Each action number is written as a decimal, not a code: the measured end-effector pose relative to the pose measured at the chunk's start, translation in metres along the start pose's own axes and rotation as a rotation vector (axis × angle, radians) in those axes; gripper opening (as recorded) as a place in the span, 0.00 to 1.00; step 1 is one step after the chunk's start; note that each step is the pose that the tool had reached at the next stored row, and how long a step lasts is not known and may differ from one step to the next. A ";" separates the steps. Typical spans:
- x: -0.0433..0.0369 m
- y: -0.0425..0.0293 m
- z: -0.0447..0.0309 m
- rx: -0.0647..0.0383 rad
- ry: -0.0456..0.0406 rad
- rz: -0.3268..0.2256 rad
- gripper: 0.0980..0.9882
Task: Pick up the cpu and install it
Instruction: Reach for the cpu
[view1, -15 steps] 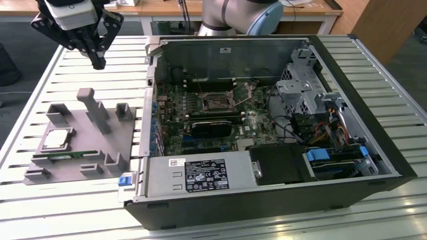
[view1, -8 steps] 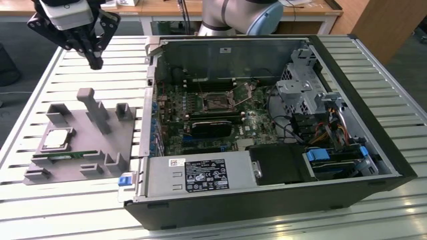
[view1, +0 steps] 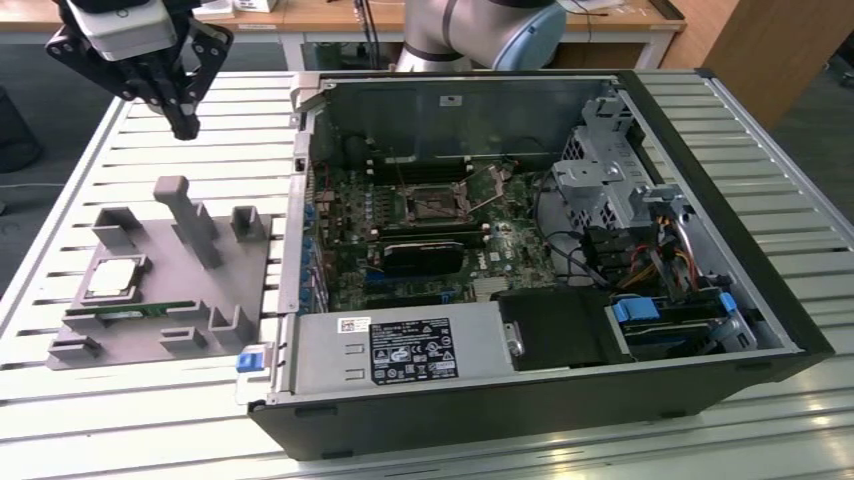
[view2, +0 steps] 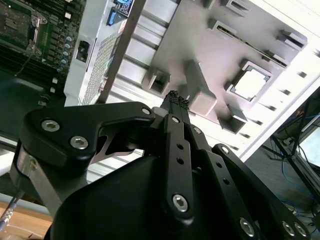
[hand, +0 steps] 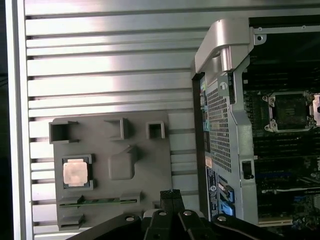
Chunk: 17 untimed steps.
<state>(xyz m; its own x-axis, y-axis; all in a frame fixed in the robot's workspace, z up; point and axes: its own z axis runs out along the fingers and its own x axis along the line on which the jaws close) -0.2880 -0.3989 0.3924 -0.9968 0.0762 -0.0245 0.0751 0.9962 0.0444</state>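
Note:
The cpu (view1: 114, 278) is a small silver-grey square chip lying flat in a recess of the grey plastic tray (view1: 174, 300), on the exterior view's left. Both wrist views show it too, as cpu (hand: 76, 172) and cpu (view2: 252, 83). My gripper (view1: 180, 125) hangs well above the table behind the tray, away from the cpu, its black fingers pressed together with nothing between them. The fingertips meet in both wrist views, gripper (view2: 176, 98) and gripper (hand: 170, 192). The empty processor socket (view1: 434, 205) sits on the motherboard inside the open computer case (view1: 534, 400).
A long green memory stick (view1: 127, 312) lies in a slot along the tray's near edge. Upright posts (view1: 187, 215) rise from the tray. The case's metal side wall (view1: 300, 200) stands between tray and motherboard. Everything rests on a slatted aluminium table (view1: 160, 420).

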 end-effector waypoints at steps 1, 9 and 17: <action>0.0007 -0.0001 -0.0001 0.000 0.0001 0.000 0.01; 0.0061 -0.0005 -0.0002 0.000 0.0000 0.000 0.01; 0.0114 -0.0008 -0.0003 0.000 0.0000 0.000 0.01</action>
<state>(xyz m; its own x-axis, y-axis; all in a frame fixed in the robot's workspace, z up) -0.2994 -0.3989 0.3924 -0.9968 0.0763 -0.0245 0.0751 0.9962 0.0444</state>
